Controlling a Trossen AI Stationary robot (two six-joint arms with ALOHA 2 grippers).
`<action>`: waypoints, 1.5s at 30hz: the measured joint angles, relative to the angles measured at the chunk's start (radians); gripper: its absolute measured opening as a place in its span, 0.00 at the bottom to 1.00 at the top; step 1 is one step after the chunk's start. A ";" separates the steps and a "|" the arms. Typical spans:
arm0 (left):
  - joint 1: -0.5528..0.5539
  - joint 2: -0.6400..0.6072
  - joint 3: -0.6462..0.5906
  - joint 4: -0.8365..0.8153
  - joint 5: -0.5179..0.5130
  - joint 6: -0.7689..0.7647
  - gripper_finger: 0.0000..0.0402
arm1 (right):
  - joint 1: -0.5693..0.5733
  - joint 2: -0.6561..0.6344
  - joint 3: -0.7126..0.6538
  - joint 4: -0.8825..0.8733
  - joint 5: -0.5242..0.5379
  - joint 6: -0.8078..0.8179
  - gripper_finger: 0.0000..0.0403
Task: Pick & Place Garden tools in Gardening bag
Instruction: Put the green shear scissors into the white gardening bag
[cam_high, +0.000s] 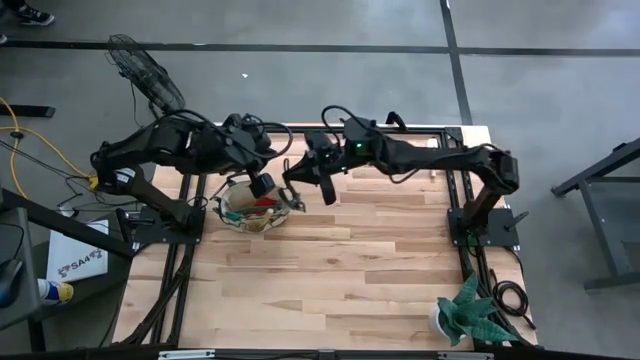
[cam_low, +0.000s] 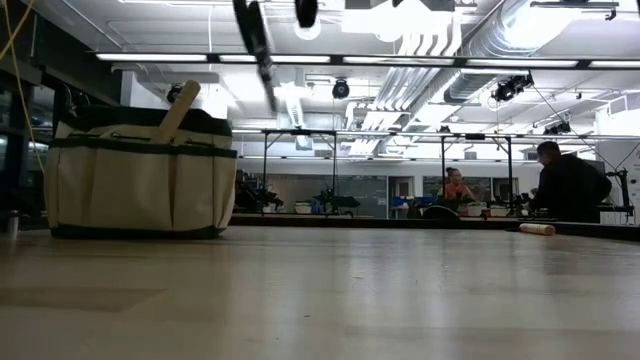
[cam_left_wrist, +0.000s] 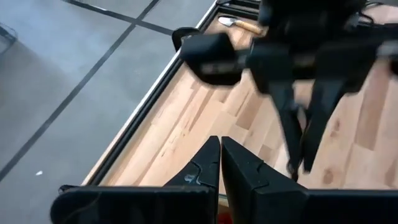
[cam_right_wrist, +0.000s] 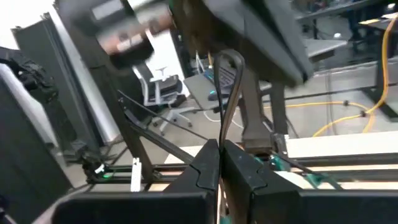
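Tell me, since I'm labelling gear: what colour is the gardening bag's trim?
Dark green, on the beige gardening bag; low view shows it best.

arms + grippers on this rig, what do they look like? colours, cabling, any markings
Both arms are matte black and chunky-jointed, with black cables looping off them. The right arm shows a small green light near its wrist. The left gripper and right gripper have flat, tapered black fingers. No readable markings.

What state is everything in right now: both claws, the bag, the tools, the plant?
left gripper: shut, empty, above the bag.
right gripper: shut on a thin dark loop.
gardening bag: upright, top open.
wooden handle: sticking out of the bag, tilted.
red item: inside the bag.
trowel: lying flat, apart from the bag.
potted plant: upright.
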 joint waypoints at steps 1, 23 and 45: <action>0.000 0.003 0.000 -0.005 -0.007 0.000 0.03 | 0.000 -0.016 0.000 -0.022 0.007 -0.007 0.01; 0.000 0.030 0.000 0.156 0.099 0.135 0.03 | -0.012 -0.221 0.000 -0.102 -0.103 -0.022 0.01; 0.000 0.063 0.000 0.212 0.164 0.248 0.03 | -0.029 -0.222 0.000 -0.109 -0.193 0.027 0.01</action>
